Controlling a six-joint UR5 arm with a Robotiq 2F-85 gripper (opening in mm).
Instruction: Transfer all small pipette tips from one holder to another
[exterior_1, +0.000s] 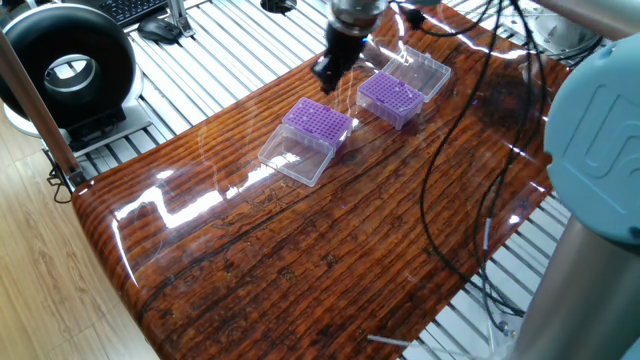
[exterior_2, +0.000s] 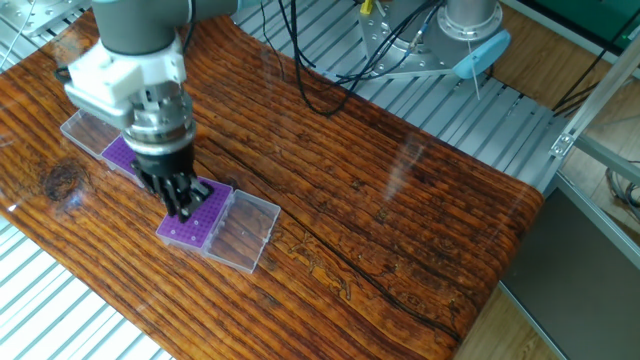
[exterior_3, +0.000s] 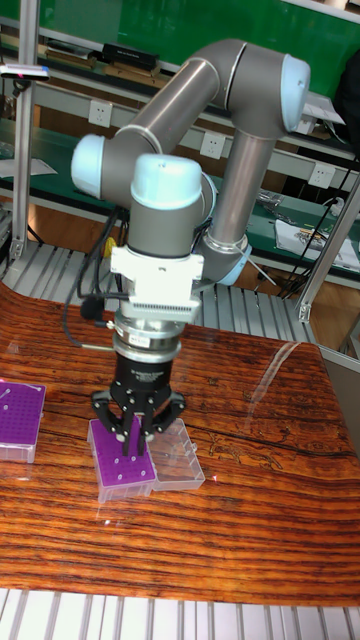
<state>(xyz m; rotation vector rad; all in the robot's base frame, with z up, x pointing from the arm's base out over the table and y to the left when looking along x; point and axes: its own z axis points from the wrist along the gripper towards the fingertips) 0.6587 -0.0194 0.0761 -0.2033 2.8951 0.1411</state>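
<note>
Two purple boxes lie on the wooden table, each with a clear lid hinged open beside it. Small pipette tips (exterior_1: 318, 120) show only as a few pale dots on the box tops. My gripper (exterior_2: 185, 206) hangs pointing down over one purple box (exterior_2: 190, 218), seen from the front in the tall view as gripper (exterior_3: 133, 432) above box (exterior_3: 120, 466). The fingers stand close together, slightly open. A tip between them would be too small to see. The other purple box (exterior_2: 124, 153) lies just beyond, partly behind the arm.
Clear lids (exterior_2: 245, 233) (exterior_1: 421, 69) flank the boxes. Black cables (exterior_1: 450, 170) trail over the table's right side. Metal slat benches surround the table; a round black device (exterior_1: 65, 70) stands off its left end. The arm base (exterior_2: 470, 30) is at the far side.
</note>
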